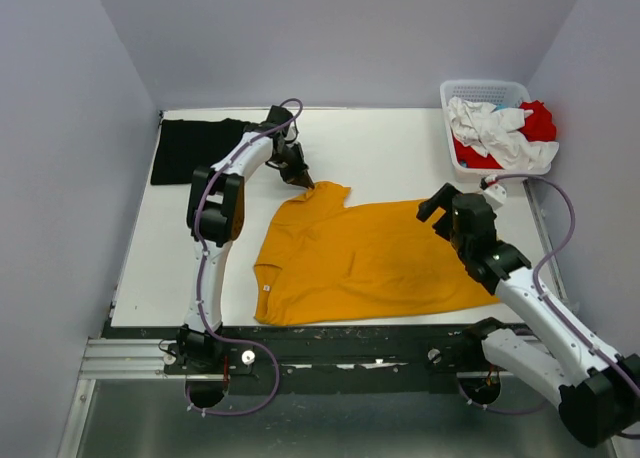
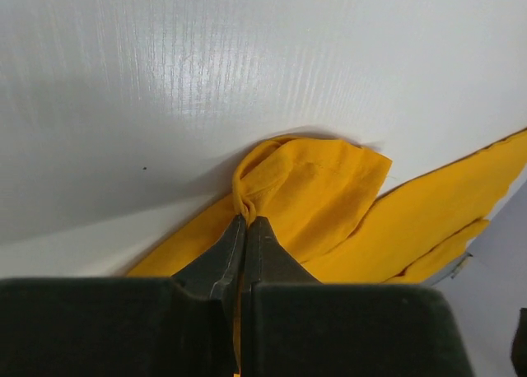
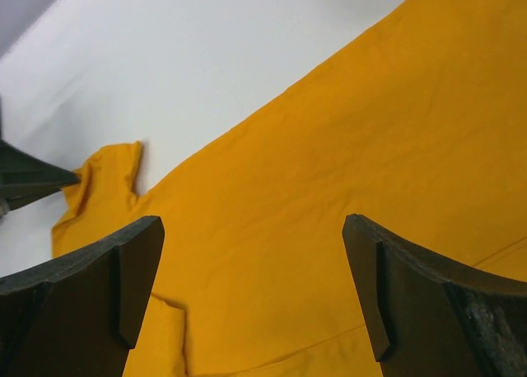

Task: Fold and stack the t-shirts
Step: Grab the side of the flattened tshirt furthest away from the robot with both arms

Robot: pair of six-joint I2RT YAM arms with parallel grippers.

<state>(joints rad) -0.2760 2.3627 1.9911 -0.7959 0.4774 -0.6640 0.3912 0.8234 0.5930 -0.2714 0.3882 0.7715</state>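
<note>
One mustard t-shirt (image 1: 360, 263) lay spread across the middle of the table (image 1: 380, 143), with a sleeve bunched up at its far left corner. The left gripper (image 2: 247, 229) was clamped on that sleeve, the cloth puckering around its closed tips. The right gripper (image 3: 255, 262) hovered spread wide over the shirt's far right part, holding nothing. The cloth looked light and limp (a single pinch would only drag one corner), so it likely wanted two edge holds, sleeve and hem, lifted together. A black t-shirt (image 1: 195, 150) lay flat at the far left corner. A white t-shirt (image 1: 495, 128) and a red t-shirt (image 1: 538, 121) sat heaped in the basket (image 1: 483, 84).
</note>
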